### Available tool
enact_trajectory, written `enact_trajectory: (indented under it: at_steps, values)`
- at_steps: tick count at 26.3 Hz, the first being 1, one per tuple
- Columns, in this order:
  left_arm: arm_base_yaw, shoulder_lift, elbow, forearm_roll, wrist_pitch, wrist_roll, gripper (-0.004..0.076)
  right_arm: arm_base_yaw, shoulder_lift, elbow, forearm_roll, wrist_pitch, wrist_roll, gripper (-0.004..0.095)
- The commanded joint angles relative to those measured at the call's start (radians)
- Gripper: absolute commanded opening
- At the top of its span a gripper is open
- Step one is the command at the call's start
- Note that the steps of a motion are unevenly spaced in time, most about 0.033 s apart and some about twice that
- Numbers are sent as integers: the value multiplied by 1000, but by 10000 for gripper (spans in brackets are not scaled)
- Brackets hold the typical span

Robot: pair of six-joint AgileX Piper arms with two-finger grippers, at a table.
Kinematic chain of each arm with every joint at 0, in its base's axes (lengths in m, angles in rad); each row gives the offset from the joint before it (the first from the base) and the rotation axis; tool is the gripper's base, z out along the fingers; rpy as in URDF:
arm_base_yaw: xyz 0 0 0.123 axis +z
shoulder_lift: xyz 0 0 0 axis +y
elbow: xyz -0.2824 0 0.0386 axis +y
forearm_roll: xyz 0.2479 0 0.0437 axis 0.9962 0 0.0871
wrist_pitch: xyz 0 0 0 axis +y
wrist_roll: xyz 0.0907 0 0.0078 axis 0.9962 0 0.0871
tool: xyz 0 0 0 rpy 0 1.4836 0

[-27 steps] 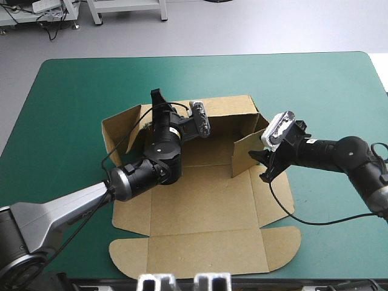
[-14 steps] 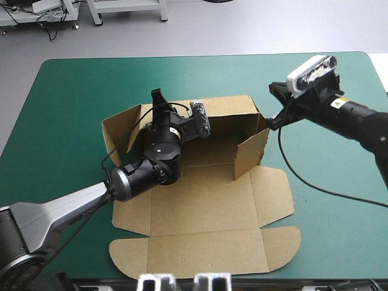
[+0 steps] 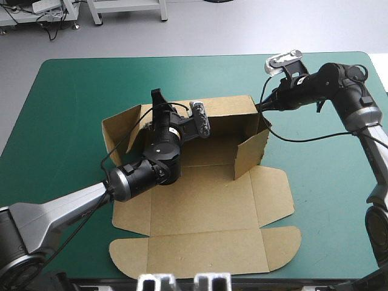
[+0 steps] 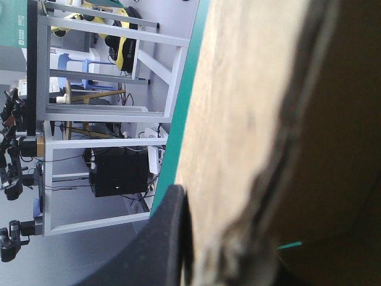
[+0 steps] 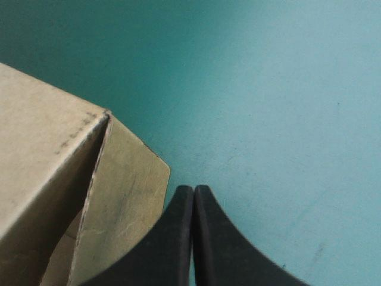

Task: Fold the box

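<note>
The brown box (image 3: 200, 200) lies on the teal-green cover with its back wall and two side walls raised and its lid flat toward the near edge. My left gripper (image 3: 156, 96) is at the back wall's left end, shut on the box. In the left wrist view one black finger (image 4: 164, 244) presses against the board (image 4: 250, 119). My right gripper (image 3: 262, 109) is shut and holds nothing. Its tip is just outside the box's far right corner. In the right wrist view the joined fingertips (image 5: 193, 190) sit beside the corner flap (image 5: 128, 196).
The lid panel with rounded tabs (image 3: 206, 254) reaches close to the table's near edge. Teal-green cover (image 3: 327, 182) stretches to the right of the box and behind it (image 3: 200, 76). The left side wall (image 3: 118, 130) stands tilted outward.
My right gripper was open at the right side wall earlier. It has let go, shut, and swung back to the box's far right corner. The left gripper has not moved.
</note>
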Motion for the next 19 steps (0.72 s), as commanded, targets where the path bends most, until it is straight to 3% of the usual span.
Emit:
enact_trajectory:
  at_steps: [1,10,15,19]
  values:
    - [-3,-42,-22,1,-5,-18,14,1,-37,-30,25,-18,20,-18]
    - [-3,-42,-22,-10,-13,-15,14,1,-37,-26,134,248,-77,-18]
    - [-3,-42,-22,-11,-9,-12,14,1,-53,-21,138,288,-101,-18]
    - [-3,-42,-22,-15,-2,-14,14,1,-109,56,154,243,-162,-18]
